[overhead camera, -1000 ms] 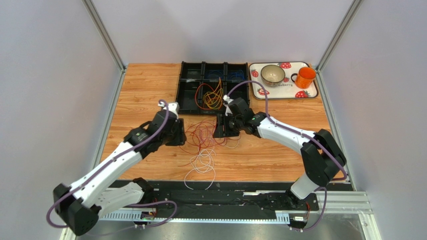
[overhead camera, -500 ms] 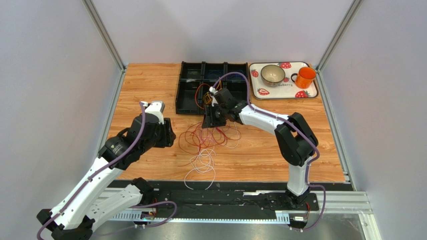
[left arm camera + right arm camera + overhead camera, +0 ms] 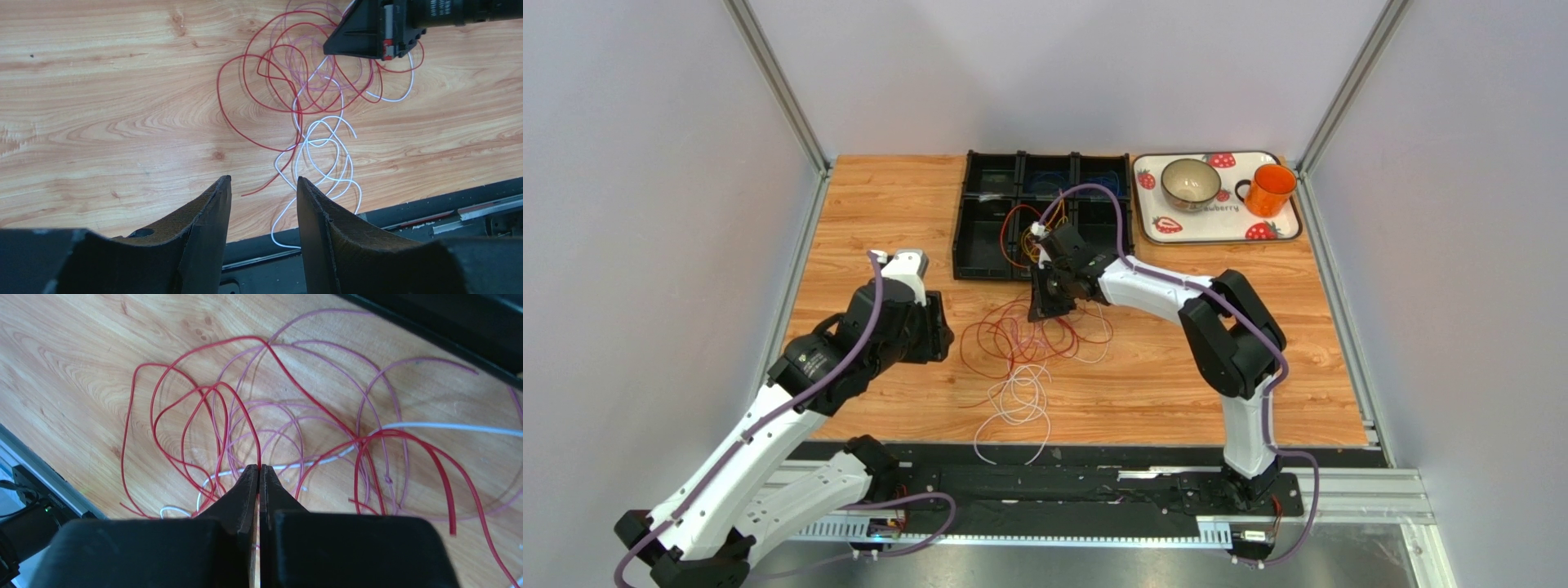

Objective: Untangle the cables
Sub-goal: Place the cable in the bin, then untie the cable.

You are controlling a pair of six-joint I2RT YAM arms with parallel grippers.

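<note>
We find the cables [image 3: 1020, 355] tangled at mid-worktop [image 3: 1161, 368], just near of the black tray [image 3: 983, 245]. The right tool [image 3: 258, 468] is closed, pinching a red cable [image 3: 256, 447] loop. The left tool [image 3: 262, 181] stands open and empty, left of the tangle.

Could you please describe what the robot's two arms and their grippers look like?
Both the left arm and right arm have white links, black joints and a purple cable looped alongside. The left gripper and right gripper each carry two black, wedge-shaped fingers with a rough texture. White lettering marks the black housing behind the right gripper.
</note>
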